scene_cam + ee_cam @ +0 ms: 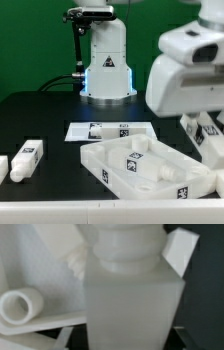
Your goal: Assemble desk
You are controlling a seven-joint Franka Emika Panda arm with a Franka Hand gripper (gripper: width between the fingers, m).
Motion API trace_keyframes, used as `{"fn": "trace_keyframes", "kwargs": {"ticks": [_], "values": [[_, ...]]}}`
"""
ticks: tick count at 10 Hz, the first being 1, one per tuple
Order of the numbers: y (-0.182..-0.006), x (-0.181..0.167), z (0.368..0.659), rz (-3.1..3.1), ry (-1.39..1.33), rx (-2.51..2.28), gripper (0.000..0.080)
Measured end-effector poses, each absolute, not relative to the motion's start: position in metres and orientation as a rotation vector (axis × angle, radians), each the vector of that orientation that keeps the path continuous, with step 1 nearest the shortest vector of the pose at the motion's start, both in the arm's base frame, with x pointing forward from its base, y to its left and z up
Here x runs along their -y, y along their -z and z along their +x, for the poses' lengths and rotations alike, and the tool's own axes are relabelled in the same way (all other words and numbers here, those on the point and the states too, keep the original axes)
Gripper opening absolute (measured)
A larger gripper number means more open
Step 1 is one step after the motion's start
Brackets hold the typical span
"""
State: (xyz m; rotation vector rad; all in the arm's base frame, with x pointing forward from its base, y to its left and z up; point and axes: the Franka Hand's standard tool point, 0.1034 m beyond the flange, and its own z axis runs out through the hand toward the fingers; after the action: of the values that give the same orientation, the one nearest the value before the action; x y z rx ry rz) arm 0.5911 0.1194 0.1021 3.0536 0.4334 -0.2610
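Note:
The white rimmed tabletop (105, 160) lies at the front of the black table, right of centre in the exterior view. My gripper (206, 140) hangs over the tabletop's right end, under the bulky white wrist. In the wrist view a square white leg (130, 291) with a round stepped end fills the middle. It sits between my fingers (75, 338), which press on both its sides near the picture's edge. Beside it shows the tabletop's rim with a round corner socket (18, 304). One more tagged leg lies at the exterior view's left.
The marker board (110, 130) lies flat behind the tabletop. The white robot base (107, 65) with a blue light stands at the back, with a black cable beside it. The table's front edge runs just below the tabletop.

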Motion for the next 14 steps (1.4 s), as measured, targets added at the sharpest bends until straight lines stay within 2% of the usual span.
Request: {"fn": "trace_keyframes", "kwargs": {"ticks": [4,5,6,7,8,11,12,14], "values": [[-0.103,-0.121,0.588,3.054,0.259,-0.389,0.0290],[-0.113,-0.122,0.572,3.057,0.245,-0.322,0.0290],[-0.125,-0.119,0.544,3.063,0.217,-0.233,0.0290],[-0.126,-0.117,0.519,3.065,0.204,-0.139,0.0290],[-0.124,-0.117,0.502,3.062,0.212,-0.094,0.0290],[-0.121,-0.118,0.506,3.065,0.204,-0.077,0.0290],[-0.114,-0.123,0.498,3.063,0.186,0.070,0.0290],[-0.094,-0.121,0.455,3.099,0.196,0.257,0.0290]]}}
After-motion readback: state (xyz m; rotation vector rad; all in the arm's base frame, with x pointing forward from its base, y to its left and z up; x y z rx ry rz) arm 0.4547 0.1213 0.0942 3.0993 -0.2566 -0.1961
